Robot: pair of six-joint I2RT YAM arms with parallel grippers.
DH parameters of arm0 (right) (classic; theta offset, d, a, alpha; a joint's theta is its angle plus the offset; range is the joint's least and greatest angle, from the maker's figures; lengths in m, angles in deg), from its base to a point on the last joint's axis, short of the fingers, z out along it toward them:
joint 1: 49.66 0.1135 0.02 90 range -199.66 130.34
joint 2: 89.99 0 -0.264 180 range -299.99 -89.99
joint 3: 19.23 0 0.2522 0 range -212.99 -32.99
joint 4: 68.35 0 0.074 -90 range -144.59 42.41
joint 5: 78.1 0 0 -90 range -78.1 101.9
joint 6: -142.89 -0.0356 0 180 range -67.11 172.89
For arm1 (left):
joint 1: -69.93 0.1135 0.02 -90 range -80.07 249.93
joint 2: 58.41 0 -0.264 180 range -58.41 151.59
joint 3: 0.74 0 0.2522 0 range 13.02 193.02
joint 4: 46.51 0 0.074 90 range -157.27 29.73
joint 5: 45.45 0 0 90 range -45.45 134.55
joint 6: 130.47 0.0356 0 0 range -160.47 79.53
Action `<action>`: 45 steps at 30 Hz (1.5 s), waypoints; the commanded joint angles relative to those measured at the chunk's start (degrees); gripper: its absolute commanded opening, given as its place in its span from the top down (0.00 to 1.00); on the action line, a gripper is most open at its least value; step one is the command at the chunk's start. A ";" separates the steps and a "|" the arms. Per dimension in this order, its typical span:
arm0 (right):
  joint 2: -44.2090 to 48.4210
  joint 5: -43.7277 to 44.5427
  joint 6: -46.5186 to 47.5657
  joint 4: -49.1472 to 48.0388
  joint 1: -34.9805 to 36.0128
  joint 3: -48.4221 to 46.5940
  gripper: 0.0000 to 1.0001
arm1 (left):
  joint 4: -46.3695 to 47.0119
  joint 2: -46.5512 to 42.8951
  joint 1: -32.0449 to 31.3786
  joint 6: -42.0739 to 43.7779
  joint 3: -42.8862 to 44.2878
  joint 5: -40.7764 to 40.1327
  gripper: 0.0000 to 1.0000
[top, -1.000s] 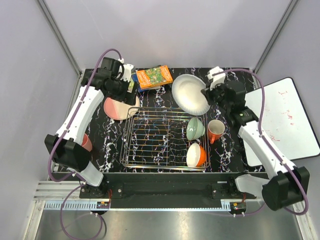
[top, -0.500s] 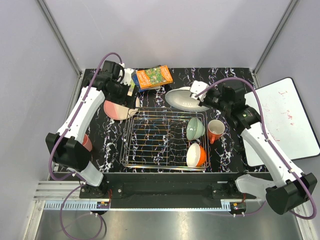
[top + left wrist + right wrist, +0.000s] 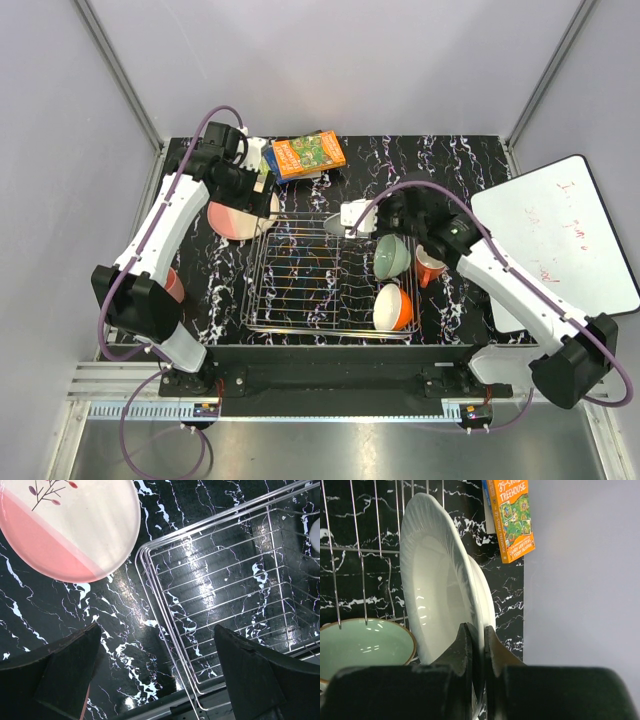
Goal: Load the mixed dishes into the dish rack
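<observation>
My right gripper [image 3: 373, 219] is shut on the rim of the white plate [image 3: 342, 222], which it holds on edge over the far side of the dish rack [image 3: 300, 300]. In the right wrist view both fingers pinch the white plate [image 3: 435, 590] at its rim, just above the gripper [image 3: 477, 636]. A pale green bowl [image 3: 390, 255] and an orange bowl [image 3: 392, 308] lie in the rack's right part. The orange-red mug [image 3: 431, 264] stands just right of the rack. My left gripper [image 3: 262, 182] hangs open beside the pink-and-cream plate [image 3: 238, 216], which lies on the table. The pink cup [image 3: 173, 285] stands far left.
Colourful books [image 3: 308, 155] lie at the back behind the rack. A whiteboard [image 3: 560, 235] leans off the table's right side. In the left wrist view the rack's corner [image 3: 150, 575] lies between my open fingers, with the pink-and-cream plate [image 3: 70, 525] beyond it.
The right arm has swung the white plate left and down, from the back right of the table to on edge over the rack's far side. The left arm has barely moved.
</observation>
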 commanded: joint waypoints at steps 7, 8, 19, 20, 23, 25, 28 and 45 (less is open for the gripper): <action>1.32 8.75 8.80 -12.82 5.79 -2.52 1.00 | 2.95 -0.32 1.03 0.27 -1.75 1.81 0.01; 1.59 8.75 8.98 -13.43 5.97 -2.43 1.00 | 3.04 -0.32 1.12 0.27 -1.92 1.99 0.01; 2.91 8.75 9.42 -14.31 6.41 -3.75 1.00 | 3.48 0.12 1.47 0.27 -2.45 3.13 0.01; 2.91 8.75 9.51 -14.23 6.41 -3.66 1.00 | 3.40 0.12 1.64 0.27 -2.45 3.13 0.01; 3.26 8.84 9.77 -15.19 6.50 -3.40 1.00 | 3.39 0.04 1.73 0.36 -2.45 3.13 0.01; 3.61 8.84 10.03 -15.81 6.50 -3.40 1.00 | 3.39 0.04 1.82 0.27 -2.45 3.31 0.01; 4.23 8.84 10.12 -16.16 6.50 -4.10 1.00 | 3.48 0.12 1.82 0.27 -2.54 3.66 0.01; 3.17 10.86 7.57 -16.77 6.50 -1.12 1.00 | 3.39 0.30 2.08 0.19 -2.45 4.63 0.01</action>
